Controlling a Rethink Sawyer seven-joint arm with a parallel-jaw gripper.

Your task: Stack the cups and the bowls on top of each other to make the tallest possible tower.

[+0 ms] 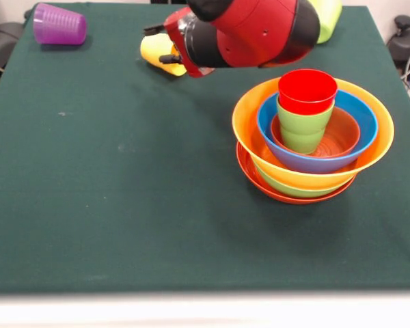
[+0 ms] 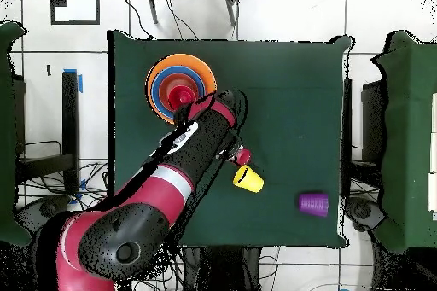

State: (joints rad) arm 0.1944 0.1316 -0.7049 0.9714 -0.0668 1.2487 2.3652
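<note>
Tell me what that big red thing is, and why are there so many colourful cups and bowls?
The big red and black thing is a robot arm. It is trying to build a tall tower. One picture is taken from across the table, facing the robot. The other looks straight down from above.

On the green table is a pile of bowls sitting inside each other. A green cup stands in the top bowl, with a red cup inside it.

The robot's hand is at a yellow cup lying on its side. It is not gripping it. A purple cup lies in a far corner, and another light green cup peeks out behind the arm.
</note>
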